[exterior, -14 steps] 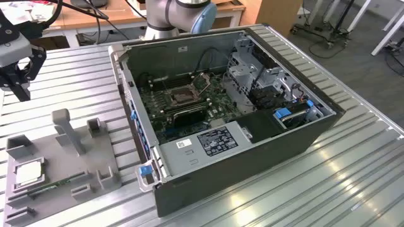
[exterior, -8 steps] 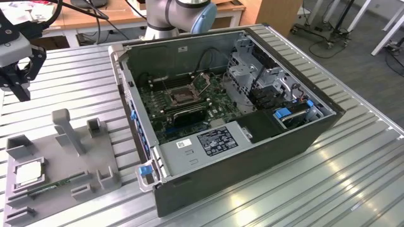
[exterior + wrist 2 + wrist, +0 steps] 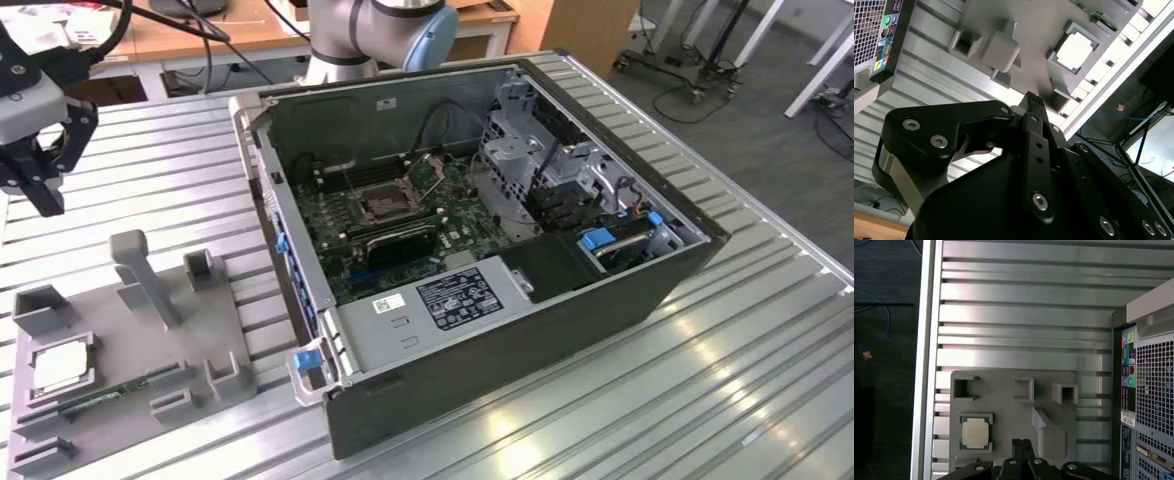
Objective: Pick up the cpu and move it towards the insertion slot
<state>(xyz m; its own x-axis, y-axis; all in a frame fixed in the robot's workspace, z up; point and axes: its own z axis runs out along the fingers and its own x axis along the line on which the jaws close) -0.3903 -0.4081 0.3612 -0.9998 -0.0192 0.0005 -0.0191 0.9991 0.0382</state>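
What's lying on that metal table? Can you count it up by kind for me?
Square chip: 1
Green memory stick: 1
Grey holder tray: 1
Open computer case: 1
Total: 4

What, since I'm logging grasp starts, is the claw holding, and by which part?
Nothing. The claw is shut and empty, apart from the cpu, which lies flat in a recess of the grey tray.
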